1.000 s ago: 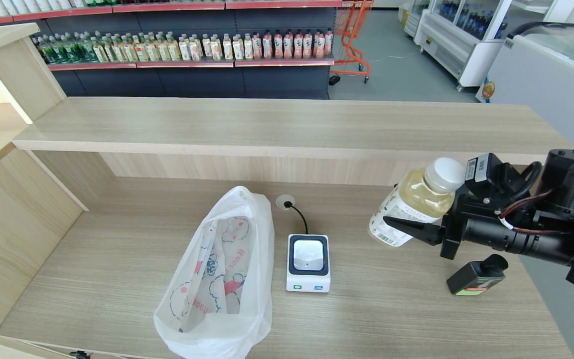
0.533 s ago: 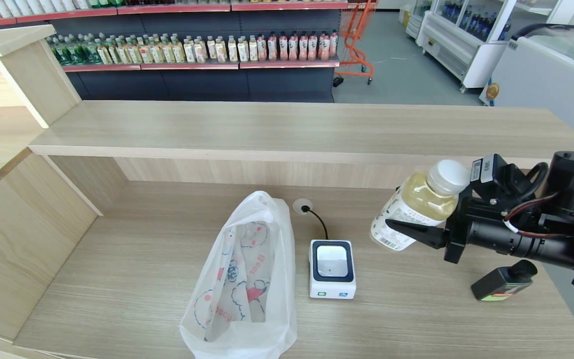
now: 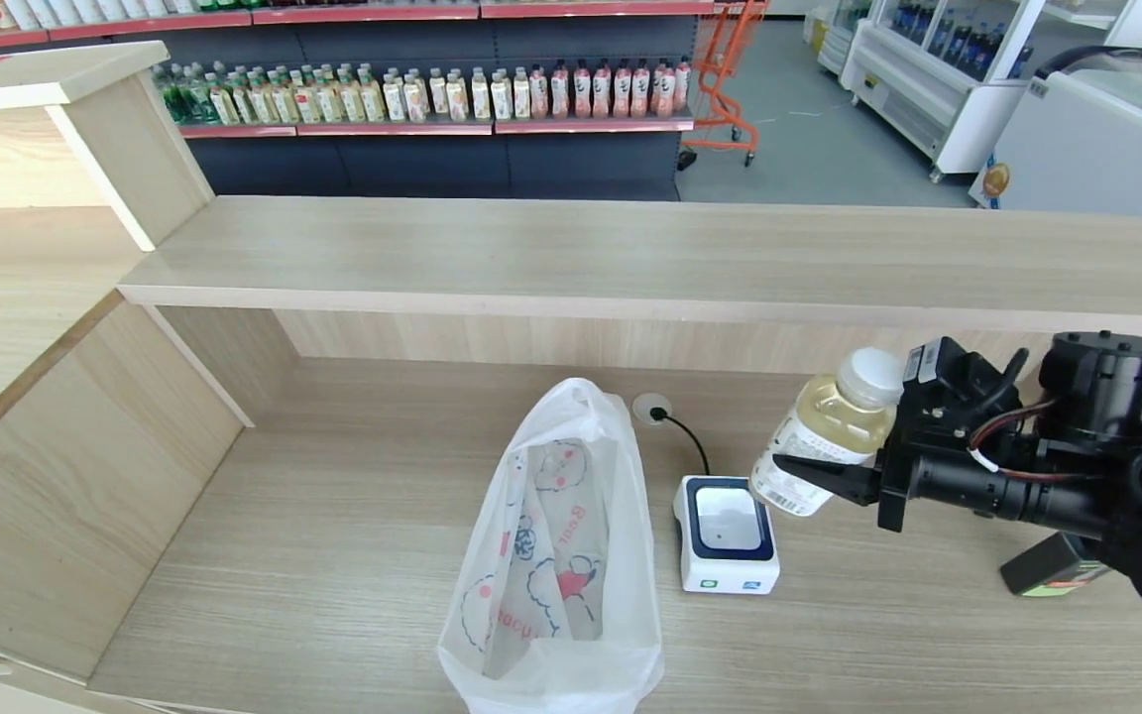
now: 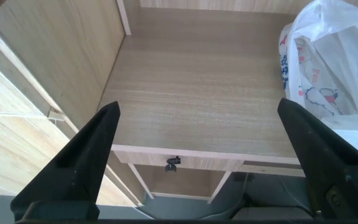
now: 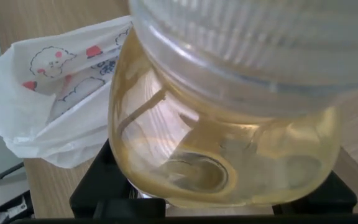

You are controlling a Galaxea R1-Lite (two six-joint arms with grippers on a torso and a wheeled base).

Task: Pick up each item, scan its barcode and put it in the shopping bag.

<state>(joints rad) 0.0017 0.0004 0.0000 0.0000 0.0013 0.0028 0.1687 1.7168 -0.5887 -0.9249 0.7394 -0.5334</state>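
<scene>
Head view: right gripper (image 3: 809, 448) clamped tea bottle (image 3: 829, 426) by scanner (image 3: 727, 521), unbagged; shopping bag (image 3: 556, 555) held nothing, I reckon; dark bottle (image 3: 1047, 573) untouched, counter's right edge; left gripper (image 4: 199, 109) gaped.

Right arm (image 3: 1007, 488): matte black cylindrical links. Round black joint housing (image 3: 1108, 382) bears a ring of small screws. Beside housing: red and white cables (image 3: 987, 436), white coded label (image 3: 914, 363). Right gripper (image 3: 801, 436): black tapered fingers (image 3: 829, 474).

Wooden counter (image 3: 333, 555) with shopping bag (image 3: 556, 565), scanner (image 3: 728, 531), dark bottle (image 3: 1047, 570)
</scene>
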